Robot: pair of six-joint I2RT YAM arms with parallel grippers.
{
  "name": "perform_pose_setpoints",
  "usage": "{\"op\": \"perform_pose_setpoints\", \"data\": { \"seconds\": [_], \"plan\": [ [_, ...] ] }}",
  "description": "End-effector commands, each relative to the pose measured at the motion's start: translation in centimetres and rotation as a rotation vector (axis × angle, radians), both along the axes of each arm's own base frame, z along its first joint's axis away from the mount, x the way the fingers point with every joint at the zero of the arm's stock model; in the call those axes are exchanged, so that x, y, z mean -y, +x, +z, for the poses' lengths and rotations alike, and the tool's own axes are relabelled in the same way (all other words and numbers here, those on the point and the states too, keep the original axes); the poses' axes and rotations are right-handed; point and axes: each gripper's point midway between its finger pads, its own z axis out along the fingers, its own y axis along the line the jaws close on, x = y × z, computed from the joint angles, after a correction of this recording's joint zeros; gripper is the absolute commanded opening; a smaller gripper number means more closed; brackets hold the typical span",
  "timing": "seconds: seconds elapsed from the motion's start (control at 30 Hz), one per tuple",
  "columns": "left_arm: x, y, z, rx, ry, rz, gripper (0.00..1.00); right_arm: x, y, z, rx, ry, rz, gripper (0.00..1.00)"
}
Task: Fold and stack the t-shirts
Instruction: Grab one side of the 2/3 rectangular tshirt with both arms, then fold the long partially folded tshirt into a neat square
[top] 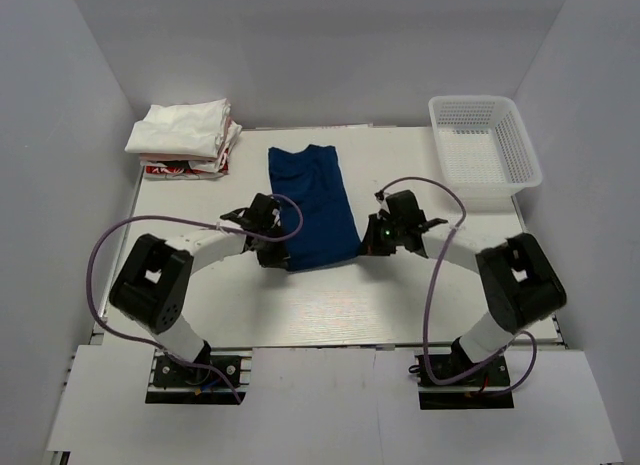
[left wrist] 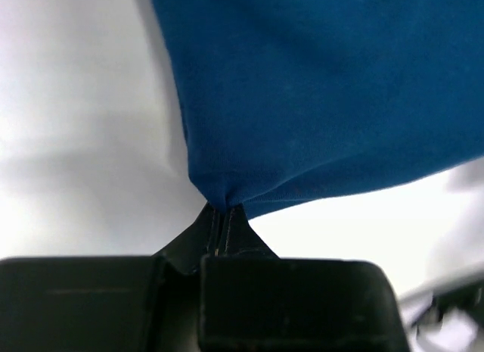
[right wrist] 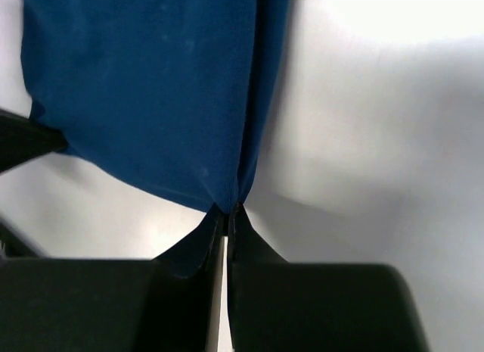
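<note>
The navy blue t-shirt (top: pixel 314 205) lies folded into a long strip in the middle of the table. My left gripper (top: pixel 277 253) is shut on its near left corner; the left wrist view shows the cloth (left wrist: pixel 318 95) pinched at the fingertips (left wrist: pixel 221 214). My right gripper (top: pixel 366 248) is shut on its near right corner; the right wrist view shows the cloth (right wrist: pixel 151 87) gathered into the tips (right wrist: pixel 228 212). A stack of folded white t-shirts (top: pixel 182 130) with a red-printed one (top: pixel 168 169) beneath sits at the far left.
A white plastic mesh basket (top: pixel 484 143) stands at the far right of the table. Purple cables loop from both arms over the near table. Grey walls close in both sides and the back.
</note>
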Motion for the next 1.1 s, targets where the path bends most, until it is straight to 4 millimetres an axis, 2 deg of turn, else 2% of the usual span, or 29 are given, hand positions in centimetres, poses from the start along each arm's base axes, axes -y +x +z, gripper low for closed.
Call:
{"op": "perform_pose_setpoints", "data": {
  "seconds": [0.0,0.03,0.07,0.1,0.17,0.2,0.23,0.27,0.3,0.33,0.37,0.4,0.43,0.47,0.5,0.53,0.57,0.6,0.67,0.7,0.73,0.8,0.83,0.87,0.9,0.93,0.97,1.0,1.07],
  "plan": [
    [-0.2,-4.3,2.1,-0.045,-0.031,-0.088,0.00,1.2,-4.8,0.6,-0.066,0.015,0.062,0.00],
    [0.6,-5.2,2.8,-0.043,-0.077,-0.135,0.00,1.0,-6.1,0.5,-0.078,0.020,0.089,0.00],
    [1.1,-5.9,3.6,-0.030,-0.106,-0.170,0.00,0.4,-6.9,2.0,-0.066,0.069,0.123,0.00],
    [1.5,-6.2,5.7,0.013,-0.157,-0.198,0.00,0.4,-7.7,2.7,-0.057,0.082,0.141,0.00],
    [1.7,-6.7,7.7,0.050,-0.184,-0.216,0.00,0.3,-7.9,4.5,-0.006,0.100,0.158,0.00],
    [2.1,-6.7,9.9,0.119,-0.217,-0.230,0.00,0.2,-7.9,6.6,0.056,0.125,0.167,0.00],
    [1.7,-6.8,10.4,0.138,-0.211,-0.223,0.00,0.0,-7.9,7.5,0.079,0.136,0.170,0.00],
    [1.9,-6.3,12.1,0.190,-0.227,-0.221,0.00,0.0,-7.5,8.3,0.111,0.138,0.160,0.00],
    [1.7,-6.2,12.6,0.214,-0.227,-0.216,0.00,-0.1,-7.2,10.5,0.176,0.163,0.161,0.00],
    [1.8,-6.0,13.7,0.244,-0.242,-0.217,0.00,-0.1,-6.8,11.8,0.211,0.174,0.155,0.00],
    [2.0,-5.7,15.1,0.287,-0.262,-0.219,0.00,0.1,-6.3,12.5,0.249,0.168,0.141,0.00],
    [1.8,-5.5,15.0,0.292,-0.254,-0.212,0.00,0.0,-6.0,14.1,0.291,0.182,0.140,0.00],
    [2.0,-5.1,16.1,0.327,-0.269,-0.200,0.00,0.1,-5.4,15.2,0.337,0.195,0.123,0.00],
    [1.9,-4.5,16.2,0.345,-0.259,-0.174,0.00,0.0,-5.2,15.6,0.349,0.200,0.118,0.00],
    [1.8,-4.0,16.7,0.360,-0.256,-0.154,0.00,-0.2,-4.4,17.2,0.385,0.215,0.103,0.00],
    [1.9,-3.4,17.7,0.393,-0.266,-0.137,0.00,-0.2,-4.0,17.5,0.392,0.210,0.095,0.00],
    [1.8,-2.7,18.2,0.416,-0.259,-0.110,0.00,-0.4,-3.5,17.1,0.378,0.200,0.085,0.00],
    [1.5,-2.0,18.5,0.437,-0.258,-0.080,0.00,-0.6,-2.9,18.9,0.410,0.220,0.071,0.00],
    [0.8,-0.4,19.5,0.474,-0.246,0.002,0.00,-0.8,-1.7,18.6,0.392,0.204,0.039,0.00],
    [0.4,0.1,19.8,0.494,-0.228,0.025,0.00,-1.0,-0.9,20.0,0.415,0.215,0.022,0.00],
    [0.5,1.1,20.0,0.496,-0.214,0.051,0.00,-1.1,-0.1,19.3,0.387,0.204,0.000,0.00],
    [-0.6,1.8,19.1,0.467,-0.130,0.096,0.00,-1.3,1.2,20.3,0.406,0.216,-0.023,0.00],
    [-1.1,2.9,20.1,0.484,-0.098,0.142,0.00,-1.4,2.0,20.8,0.404,0.222,-0.039,0.00],
    [-1.2,3.5,18.9,0.443,-0.053,0.159,0.00,-1.6,2.6,20.1,0.379,0.206,-0.047,0.00],
    [-1.6,3.7,18.5,0.417,-0.018,0.178,0.00,-1.6,3.6,20.3,0.380,0.202,-0.062,0.00],
    [-1.6,4.6,19.2,0.439,-0.009,0.195,0.00,-1.8,3.9,20.4,0.379,0.204,-0.062,0.00],
    [-1.4,4.9,19.1,0.433,-0.004,0.195,0.00,-2.0,4.9,21.4,0.394,0.214,-0.064,0.00],
    [-1.5,5.8,18.3,0.428,0.019,0.200,0.00,-2.1,5.6,20.8,0.377,0.206,-0.072,0.00],
    [-1.5,7.4,18.6,0.442,0.025,0.222,0.00,-2.2,7.0,20.8,0.373,0.195,-0.088,0.00]
  ]
}}
